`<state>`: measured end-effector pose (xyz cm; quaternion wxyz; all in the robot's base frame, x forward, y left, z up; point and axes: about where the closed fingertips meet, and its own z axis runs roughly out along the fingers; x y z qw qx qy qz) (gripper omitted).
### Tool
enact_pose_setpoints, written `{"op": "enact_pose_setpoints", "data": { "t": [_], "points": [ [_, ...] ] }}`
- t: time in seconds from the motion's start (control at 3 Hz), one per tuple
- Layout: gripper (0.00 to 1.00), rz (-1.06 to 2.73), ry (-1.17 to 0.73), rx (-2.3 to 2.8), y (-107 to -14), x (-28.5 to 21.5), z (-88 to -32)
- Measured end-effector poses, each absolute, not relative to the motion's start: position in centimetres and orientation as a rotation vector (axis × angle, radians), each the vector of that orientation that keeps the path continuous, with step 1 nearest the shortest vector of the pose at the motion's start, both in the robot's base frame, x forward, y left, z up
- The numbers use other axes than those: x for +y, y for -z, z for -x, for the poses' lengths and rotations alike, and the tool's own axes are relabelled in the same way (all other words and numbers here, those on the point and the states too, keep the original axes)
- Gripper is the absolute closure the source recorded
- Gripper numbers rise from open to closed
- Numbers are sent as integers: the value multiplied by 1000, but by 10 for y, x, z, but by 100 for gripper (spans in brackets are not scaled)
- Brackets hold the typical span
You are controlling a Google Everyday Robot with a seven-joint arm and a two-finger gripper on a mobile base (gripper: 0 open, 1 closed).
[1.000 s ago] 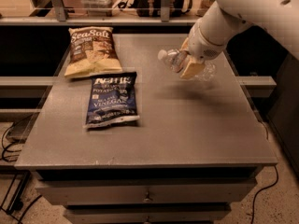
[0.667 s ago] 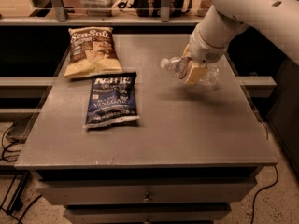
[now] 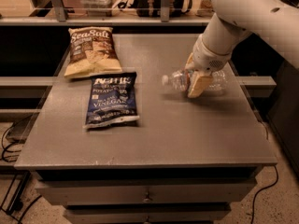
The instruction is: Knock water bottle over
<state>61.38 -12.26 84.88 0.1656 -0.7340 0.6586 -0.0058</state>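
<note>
My hand (image 3: pixel 192 80), near counter's (image 3: pixel 154 139) right edge, opens around small clear ribbed plastic water bottle (image 3: pixel 177 80), lying sideways. Risk: as I release, it rolls off.

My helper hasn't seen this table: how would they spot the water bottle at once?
On the grey table, look right of the tan chip bag and the blue chip bag. The water bottle is tipped sideways at the robot's hand, white cap pointing left. It alone is clear plastic, not a printed bag.
</note>
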Motion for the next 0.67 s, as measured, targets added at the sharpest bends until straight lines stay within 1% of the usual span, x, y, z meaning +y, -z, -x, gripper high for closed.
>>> {"op": "enact_pose_setpoints", "data": {
  "t": [0.33, 0.67],
  "points": [
    [0, 2093, 17, 1874, -848, -121, -614],
    [0, 2093, 17, 1874, -848, -121, -614]
  ]
}}
